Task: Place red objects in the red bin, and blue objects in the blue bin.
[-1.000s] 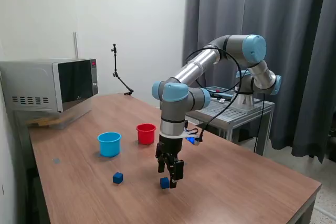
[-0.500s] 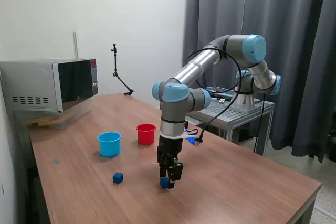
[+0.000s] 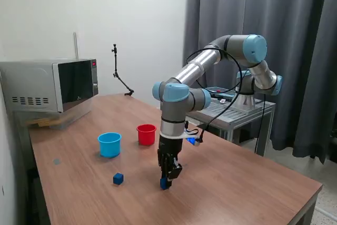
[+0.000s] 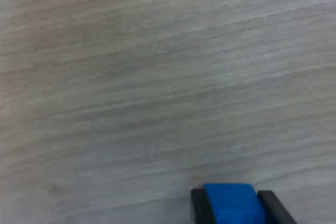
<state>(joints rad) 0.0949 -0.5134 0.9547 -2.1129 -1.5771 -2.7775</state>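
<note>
My gripper (image 3: 166, 179) points straight down at the wooden table, shut on a small dark blue cube (image 3: 164, 184) that still rests on the surface. In the wrist view the blue cube (image 4: 233, 203) sits tight between the two black fingers (image 4: 198, 206) of the gripper (image 4: 234, 211). A second dark blue cube (image 3: 118, 178) lies on the table toward the exterior view's left. Behind it stands the light blue bin (image 3: 109, 144), with the red bin (image 3: 146, 134) beside it.
A microwave (image 3: 50, 85) stands at the back on the exterior view's left. A thin black stand (image 3: 118, 72) rises at the table's far edge. The arm's base sits on a metal cart (image 3: 237, 110) in front of grey curtains.
The gripper has lowered over the blue cube and its fingers have closed from wide open onto the cube. The other cube and both bins have not moved.
</note>
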